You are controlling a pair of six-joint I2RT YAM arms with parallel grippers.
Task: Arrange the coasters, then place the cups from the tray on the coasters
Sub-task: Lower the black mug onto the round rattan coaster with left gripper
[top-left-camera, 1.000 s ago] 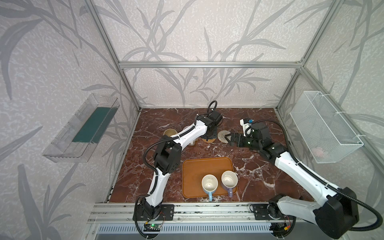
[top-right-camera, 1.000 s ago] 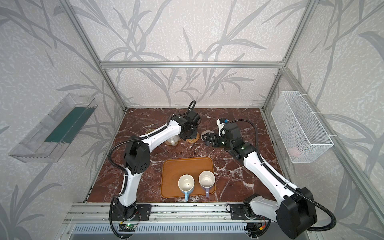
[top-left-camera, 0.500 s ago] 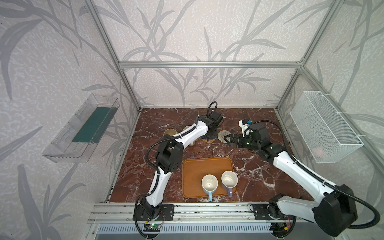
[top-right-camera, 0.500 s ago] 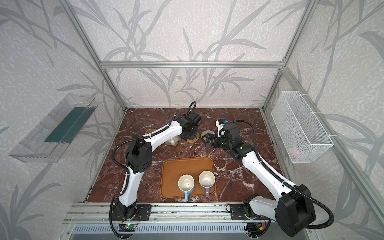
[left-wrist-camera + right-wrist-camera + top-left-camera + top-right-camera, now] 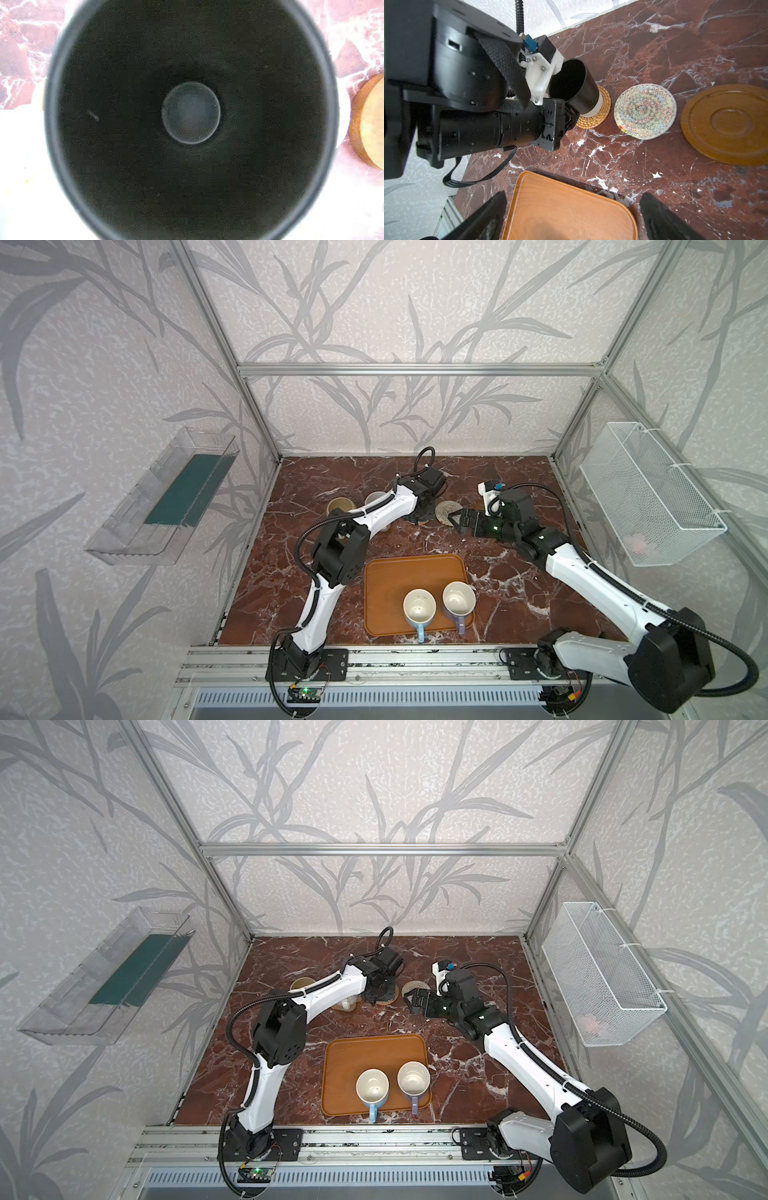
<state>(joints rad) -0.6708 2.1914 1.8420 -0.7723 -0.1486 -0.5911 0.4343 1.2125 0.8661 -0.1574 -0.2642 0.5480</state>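
far left on the table [image 5: 332, 477], beige-yellow cup [image 5: 340, 506] off the tray, upright in the back row, footing hidden from view. just beside it, speckled white cup [image 5: 374, 497], half covered by the left arm [image 5: 386, 512], with what looks like a tan coaster [image 5: 356, 124] showing beneath it in the left wrist view. next along, black cup [image 5: 572, 87], base down on the rattan coaster [image 5: 600, 116], left gripper [image 5: 568, 116] clamped tight on its near side; third cup seemingly set down but not yet released. to the right, rope coaster [image 5: 645, 111], bare, just beside the rattan one; then wooden coaster [image 5: 726, 122], bare as well. right gripper [image 5: 460, 522] high over the table near the rope coaster, jaws spread wide, nothing between them. nearer the front, tray [image 5: 399, 576] holding light blue cup [image 5: 419, 605] and lavender cup [image 5: 458, 599], upright, side by side, handles toward the front edge. judged from this: coasters laid out in a row, three of five cups across, two cups and two bare coasters left to pair.
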